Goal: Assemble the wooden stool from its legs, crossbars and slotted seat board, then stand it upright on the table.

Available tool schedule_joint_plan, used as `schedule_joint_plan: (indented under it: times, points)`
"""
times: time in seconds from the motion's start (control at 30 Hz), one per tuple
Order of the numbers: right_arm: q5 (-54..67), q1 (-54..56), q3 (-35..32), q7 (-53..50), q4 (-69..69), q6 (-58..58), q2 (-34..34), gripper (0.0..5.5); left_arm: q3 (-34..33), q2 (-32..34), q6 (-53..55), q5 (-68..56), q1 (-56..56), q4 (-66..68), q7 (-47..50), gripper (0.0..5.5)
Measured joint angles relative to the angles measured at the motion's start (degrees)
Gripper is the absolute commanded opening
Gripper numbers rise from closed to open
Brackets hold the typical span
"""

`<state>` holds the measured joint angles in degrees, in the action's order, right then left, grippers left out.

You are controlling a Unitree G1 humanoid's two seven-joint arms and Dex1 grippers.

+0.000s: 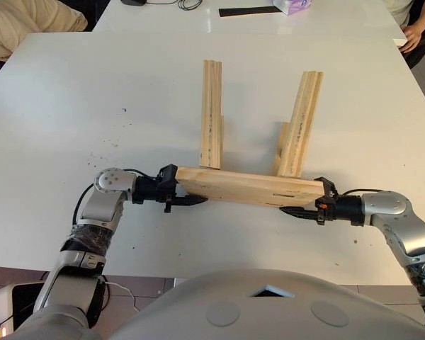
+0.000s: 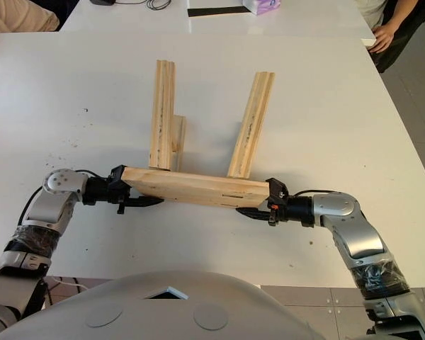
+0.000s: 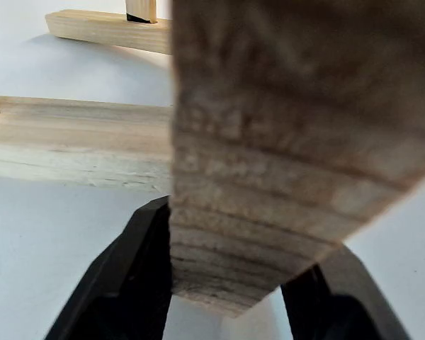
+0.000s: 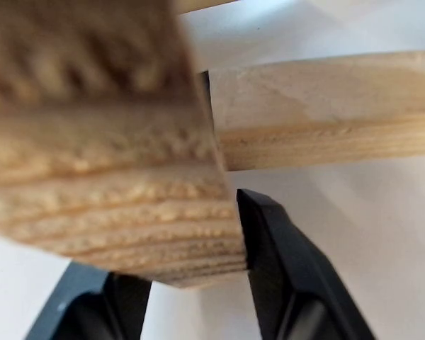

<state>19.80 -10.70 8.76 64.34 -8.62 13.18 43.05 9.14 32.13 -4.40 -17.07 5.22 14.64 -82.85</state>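
Observation:
The pale wooden stool lies on its side on the white table [image 1: 71, 99]. Its seat board [image 1: 249, 188] stands on edge at the near side, and two legs [image 1: 211, 113] [image 1: 302, 122] stretch away from it toward the far side. My left gripper [image 1: 177, 193] is shut on the seat board's left end, black fingers [image 3: 131, 283] pressed on both faces of the end grain [image 3: 269, 177]. My right gripper [image 1: 302, 205] is shut on the board's right end [image 4: 106, 177], its fingers [image 4: 283, 269] on either side. A leg [image 4: 326, 106] runs behind.
On the far table lie a black strip [image 1: 249, 11] and a purple box [image 1: 293, 6]. A person's hand [image 1: 412, 35] rests at the far right edge. Small dark specks [image 1: 103, 152] dot the table left of the stool.

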Motion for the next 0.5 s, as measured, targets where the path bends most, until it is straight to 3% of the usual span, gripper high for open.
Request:
schedule_joint_plan:
  times: [0.27,0.5]
  points:
    - [2.13,-0.43,-1.26,-2.05,-10.1,13.19,2.06,1.72,-2.74,4.57,11.69,-1.62,-6.64,-14.85,3.66,1.77]
    - [24.75,-2.42,-12.58,-4.03,-22.91,36.86,9.79,1.72,-8.32,12.16,33.75,-13.08,-8.14,-31.85,4.42,1.77]
